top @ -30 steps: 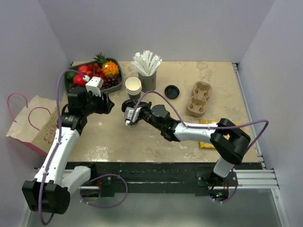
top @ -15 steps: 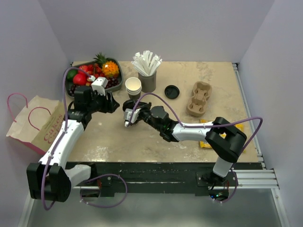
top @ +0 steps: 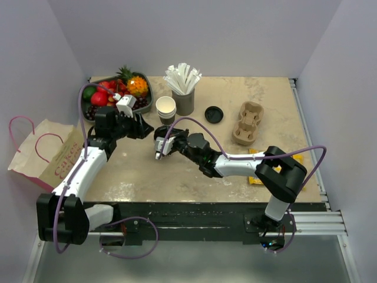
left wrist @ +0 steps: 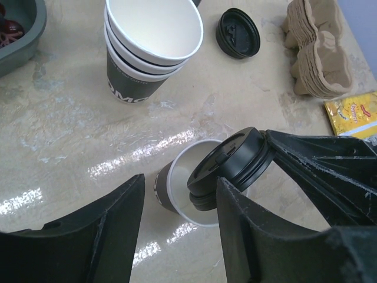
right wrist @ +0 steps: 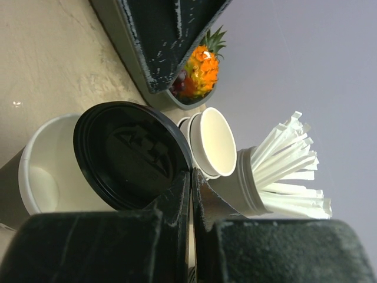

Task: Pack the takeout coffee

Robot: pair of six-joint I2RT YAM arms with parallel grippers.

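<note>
The dark-brown paper cup (left wrist: 172, 190) stands upright on the desk (top: 177, 171), left of its middle and a little nearer the near edge than the far one. Its mouth is uncovered and shows a white inside. The black lid (left wrist: 231, 167) sits tilted over the cup's right rim, not seated; whether it touches the rim I cannot tell.

The right gripper (right wrist: 191, 180) is clamped on the lid's edge, its 2 fingers pressed nearly together. The left gripper (left wrist: 181, 184) is partly open. In its wrist view, its 2 fingers frame the cup from the left, with a clear gap to the cup wall, so it holds nothing.

Just beyond the cup, toward the far edge, stands a stack of lidless cups (top: 166, 109). Right beside the stack is the holder of white straws (top: 184, 100). A fruit tray (top: 99, 82) fills the far-left corner.

A spare black lid (top: 214, 114) lies near the middle of the far half, with a cardboard carrier (top: 248, 122) to its right. A yellow packet (top: 257, 179) lies toward the right edge, partly under the right arm. A paper bag (top: 44, 154) leans off the left edge.
</note>
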